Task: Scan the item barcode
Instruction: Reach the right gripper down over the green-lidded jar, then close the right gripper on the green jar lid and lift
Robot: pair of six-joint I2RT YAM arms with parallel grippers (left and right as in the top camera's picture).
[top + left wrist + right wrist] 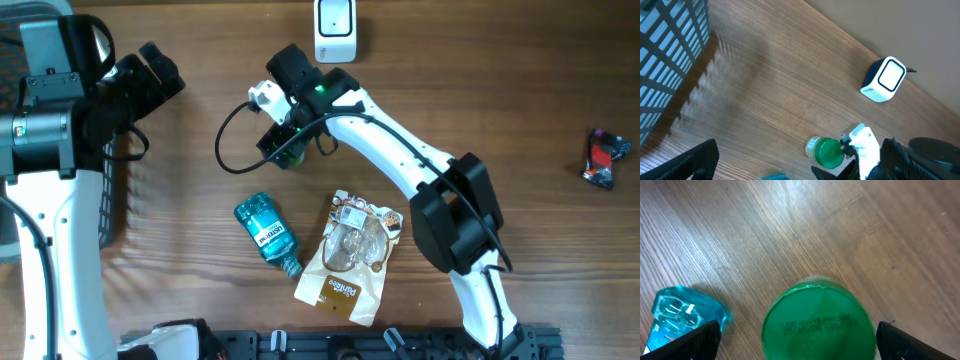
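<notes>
A jar with a green lid (pixel 291 156) stands upright on the wooden table, below the white barcode scanner (pixel 335 30). My right gripper (pixel 285 143) hovers right over the jar, open. In the right wrist view the green lid (pixel 817 322) lies between the two black fingertips (pixel 692 341), which are spread wider than the lid and do not touch it. Printed date text shows on the lid; no barcode shows on the jar. My left gripper (pixel 160 70) is open and empty at the upper left. Its view shows the jar (pixel 827 151) and the scanner (pixel 883 80).
A blue bottle (pixel 266 232) lies on its side below the jar, next to a brown and clear snack bag (pixel 350 258). A wire basket (pixel 115 190) stands at the left edge. A red and black packet (pixel 604 159) lies far right. A black cable (pixel 228 150) loops beside the jar.
</notes>
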